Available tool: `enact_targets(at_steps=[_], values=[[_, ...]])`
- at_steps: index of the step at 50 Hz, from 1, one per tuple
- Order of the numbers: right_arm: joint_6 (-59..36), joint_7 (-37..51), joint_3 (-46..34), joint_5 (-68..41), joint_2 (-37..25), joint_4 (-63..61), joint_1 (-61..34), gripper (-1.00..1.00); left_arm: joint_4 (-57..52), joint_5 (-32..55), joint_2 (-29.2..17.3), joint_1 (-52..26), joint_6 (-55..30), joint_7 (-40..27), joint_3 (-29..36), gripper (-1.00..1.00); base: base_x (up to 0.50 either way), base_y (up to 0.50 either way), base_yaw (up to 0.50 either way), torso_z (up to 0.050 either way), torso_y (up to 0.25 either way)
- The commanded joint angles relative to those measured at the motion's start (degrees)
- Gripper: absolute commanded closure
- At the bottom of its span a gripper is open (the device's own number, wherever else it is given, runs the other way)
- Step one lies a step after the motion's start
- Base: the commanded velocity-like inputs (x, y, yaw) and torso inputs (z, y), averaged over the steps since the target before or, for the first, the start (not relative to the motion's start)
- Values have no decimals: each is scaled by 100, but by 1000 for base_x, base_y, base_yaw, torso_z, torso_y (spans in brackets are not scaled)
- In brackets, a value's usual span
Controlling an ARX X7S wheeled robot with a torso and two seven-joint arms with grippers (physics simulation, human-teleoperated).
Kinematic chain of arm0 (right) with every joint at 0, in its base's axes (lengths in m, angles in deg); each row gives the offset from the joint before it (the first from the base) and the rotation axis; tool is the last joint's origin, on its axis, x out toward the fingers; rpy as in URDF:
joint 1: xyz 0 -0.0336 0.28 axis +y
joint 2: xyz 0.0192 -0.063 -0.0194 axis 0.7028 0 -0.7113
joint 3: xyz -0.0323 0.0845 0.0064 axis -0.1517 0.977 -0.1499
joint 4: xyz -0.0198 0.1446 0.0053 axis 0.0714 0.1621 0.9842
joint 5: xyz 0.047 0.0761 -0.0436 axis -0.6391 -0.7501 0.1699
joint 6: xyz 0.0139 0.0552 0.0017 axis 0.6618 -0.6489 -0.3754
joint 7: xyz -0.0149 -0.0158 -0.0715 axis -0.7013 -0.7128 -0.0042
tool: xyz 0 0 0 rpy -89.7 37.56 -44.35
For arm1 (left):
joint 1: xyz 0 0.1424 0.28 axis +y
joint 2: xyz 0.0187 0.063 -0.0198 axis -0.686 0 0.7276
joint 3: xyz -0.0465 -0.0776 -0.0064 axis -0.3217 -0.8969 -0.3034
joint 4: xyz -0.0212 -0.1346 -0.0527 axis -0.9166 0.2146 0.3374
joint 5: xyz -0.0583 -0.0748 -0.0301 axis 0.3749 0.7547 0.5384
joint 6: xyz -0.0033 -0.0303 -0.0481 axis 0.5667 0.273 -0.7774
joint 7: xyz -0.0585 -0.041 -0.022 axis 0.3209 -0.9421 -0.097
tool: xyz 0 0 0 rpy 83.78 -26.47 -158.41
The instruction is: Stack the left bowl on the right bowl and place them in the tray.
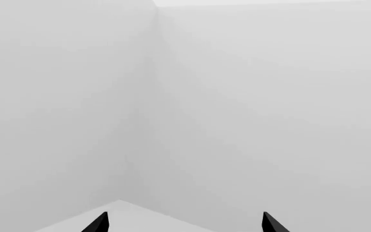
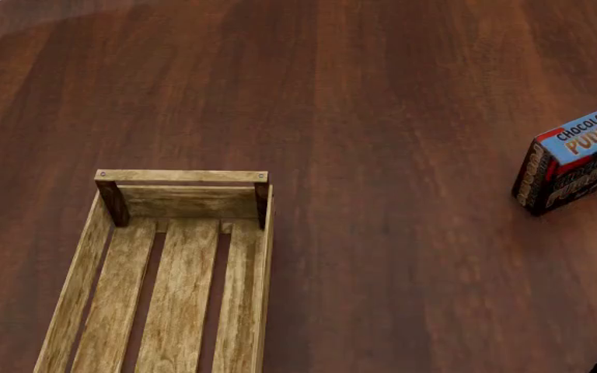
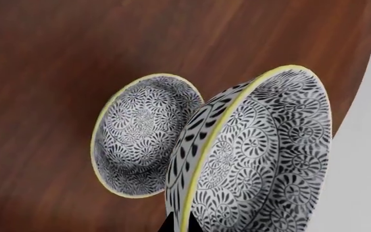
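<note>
Though yellow-rimmed, both bowls wear black-and-white floral patterning.

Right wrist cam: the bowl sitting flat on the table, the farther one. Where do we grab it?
Take the farther bowl by its yellow rim, from above, one finger inside, one outside. It sits mouth-up on the table, so the thin wall is exposed. Pick the side away from the nearer bowl, which overlaps its other side here.
</note>
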Motion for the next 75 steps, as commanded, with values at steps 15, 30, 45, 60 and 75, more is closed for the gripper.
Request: enact_targets(at_steps=[15,30,45,60,75], values=[[360,-1179,270,1977,-481,192,1397,100,-80,118,0,21,-184,0,-137,-100,0,0,0,0,0],[600,-1993,361,2957,-251,510,2058,100,-76,140,0,66,-213,0,-181,-100,0,0,0,0,0],[1029,-2588,385,3641,150,876,2701,100,-3,61,0,204,-102,0,-133,-100,0,0,0,0,0],[1329,-2843,344,3962,240,1028,3111,100,-10,69,0,253,-125,0,-173,-100,0,0,0,0,0],[1455,-2910,346,3993,212,1013,3242,-100,-44,177,0,228,-216,0,-286,-100,0,0,0,0,0]])
